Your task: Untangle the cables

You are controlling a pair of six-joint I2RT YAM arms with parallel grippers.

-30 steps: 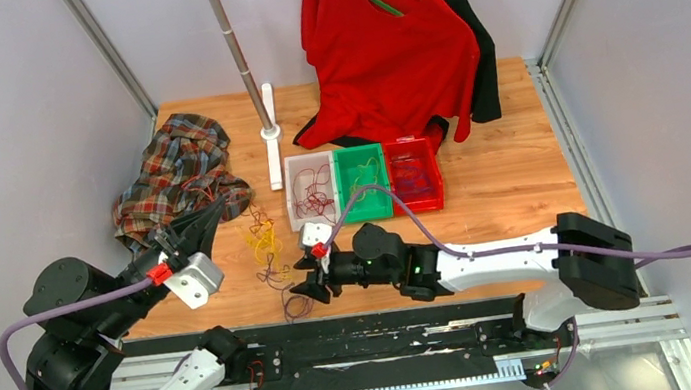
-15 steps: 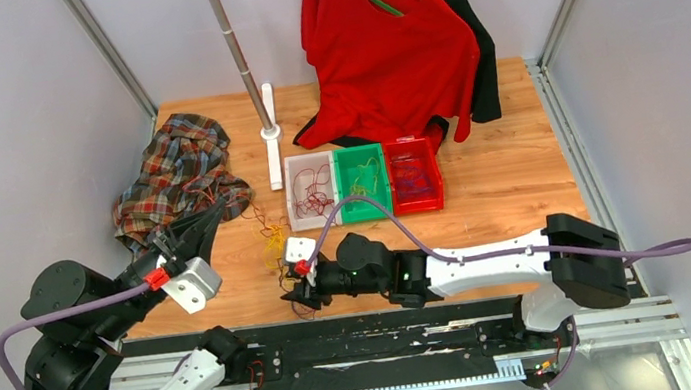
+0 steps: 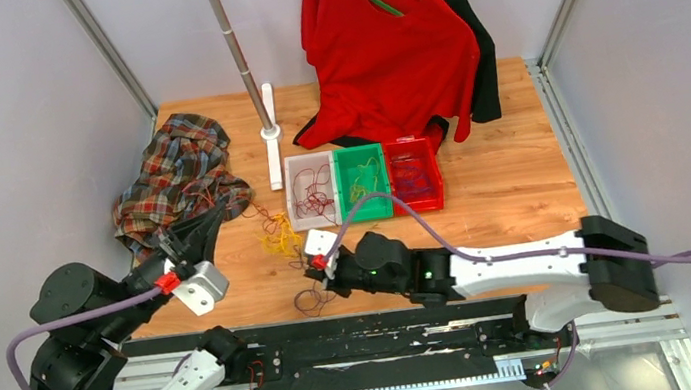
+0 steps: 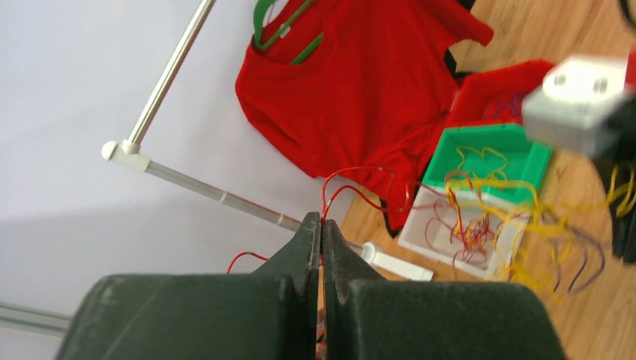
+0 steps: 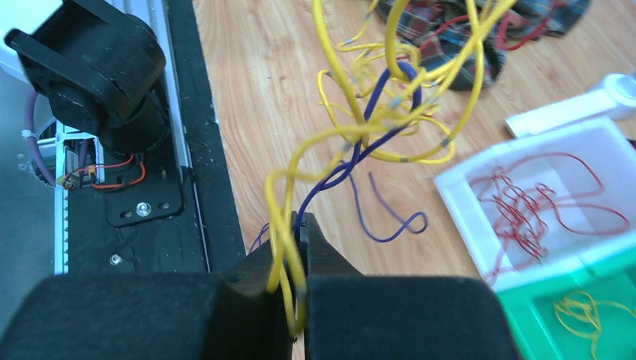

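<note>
Right gripper (image 5: 298, 238) is clamped tight, jaws fully together, on a dark blue cable in the yellow cable tangle (image 5: 358, 136), low over the table's near edge, left of its middle. That tangle spreads out just ahead of my fingertips, and the dark blue cable (image 5: 352, 160) runs through its knot. Left gripper (image 4: 321, 225), toward the near left corner, is closed on a thin red wire (image 4: 360, 169) that loops away from its tips.

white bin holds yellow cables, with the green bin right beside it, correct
Not quite. The white bin holds red cables, not yellow ones; the right wrist view shows this clearly. The green bin does sit right beside it.
</note>
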